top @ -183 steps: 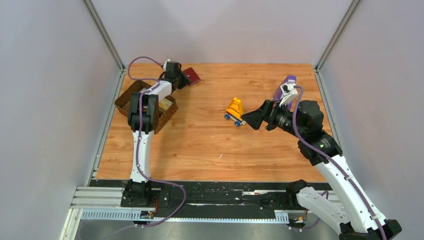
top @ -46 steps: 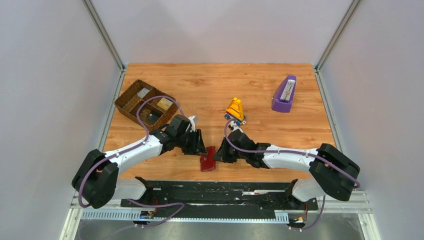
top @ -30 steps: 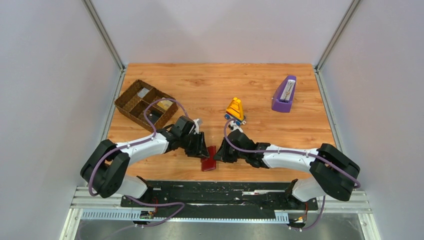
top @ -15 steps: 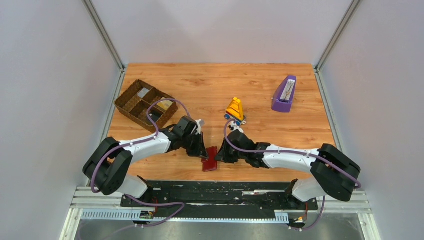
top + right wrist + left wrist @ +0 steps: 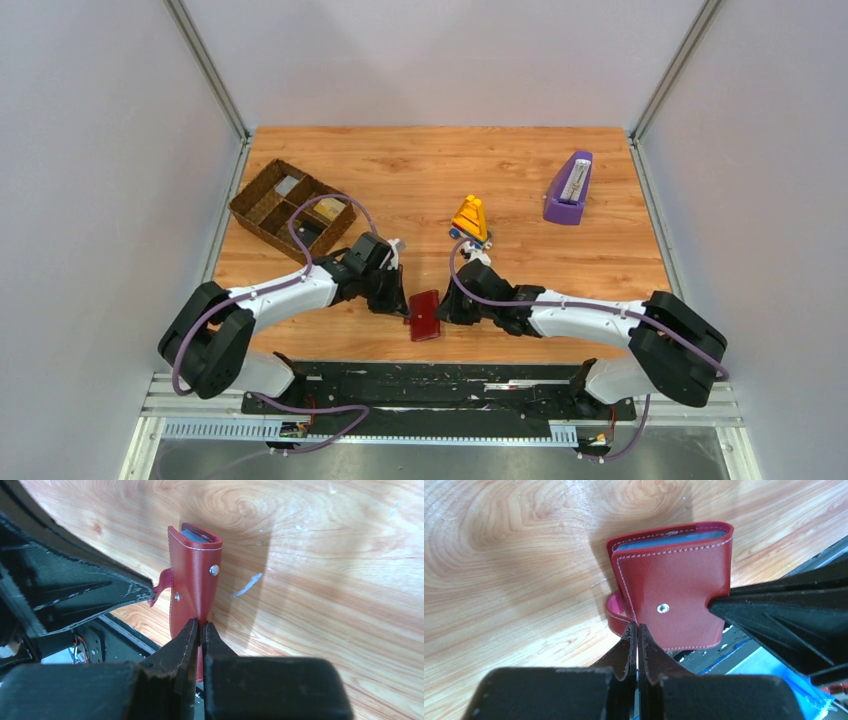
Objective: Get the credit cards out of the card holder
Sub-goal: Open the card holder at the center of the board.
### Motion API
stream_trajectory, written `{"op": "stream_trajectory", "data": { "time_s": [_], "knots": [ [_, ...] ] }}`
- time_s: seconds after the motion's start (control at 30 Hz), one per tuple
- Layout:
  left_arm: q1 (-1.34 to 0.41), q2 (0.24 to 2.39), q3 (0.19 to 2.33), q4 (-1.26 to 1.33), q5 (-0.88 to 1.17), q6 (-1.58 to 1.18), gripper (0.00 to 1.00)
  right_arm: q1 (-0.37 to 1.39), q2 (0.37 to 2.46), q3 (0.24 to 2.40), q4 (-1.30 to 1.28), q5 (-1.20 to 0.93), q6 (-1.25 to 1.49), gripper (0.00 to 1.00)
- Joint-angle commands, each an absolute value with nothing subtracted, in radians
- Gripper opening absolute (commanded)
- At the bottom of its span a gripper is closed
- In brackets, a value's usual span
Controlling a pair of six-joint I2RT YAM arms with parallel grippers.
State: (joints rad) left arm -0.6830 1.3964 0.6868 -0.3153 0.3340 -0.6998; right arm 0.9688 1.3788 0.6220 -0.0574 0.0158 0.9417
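Two grippers clamp the card holder (image 5: 424, 316): right gripper (image 5: 198, 625) on its right side, long axis pointing ahead; left gripper (image 5: 636, 628) on its snap tab (image 5: 612, 611).

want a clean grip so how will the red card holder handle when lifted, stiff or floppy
Probably stiff: the card holder shows a flat stitched cover while pinched at one edge. Its snap tab curls loosely, so that part likely flops. Unsnapped, it may fall open.

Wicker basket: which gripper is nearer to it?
Left. The left gripper holds the card holder on its wicker basket side; the right gripper holds the opposite side, farther off.
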Motion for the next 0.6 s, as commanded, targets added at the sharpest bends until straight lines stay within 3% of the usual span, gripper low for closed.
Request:
{"op": "stream_trajectory", "data": {
  "time_s": [0.0,0.3,0.57],
  "knots": [
    [-0.690,1.331,0.722,-0.352,0.323,-0.677,0.00,0.939,1.325,0.632,-0.094,0.088,0.887,0.07],
    [-0.691,1.251,0.709,-0.307,0.374,-0.721,0.00,0.931,1.231,0.681,-0.251,0.140,0.863,0.39],
    [-0.691,1.217,0.684,-0.222,0.455,-0.771,0.00,0.946,1.254,0.705,-0.234,0.082,0.882,0.47]
  ]
}}
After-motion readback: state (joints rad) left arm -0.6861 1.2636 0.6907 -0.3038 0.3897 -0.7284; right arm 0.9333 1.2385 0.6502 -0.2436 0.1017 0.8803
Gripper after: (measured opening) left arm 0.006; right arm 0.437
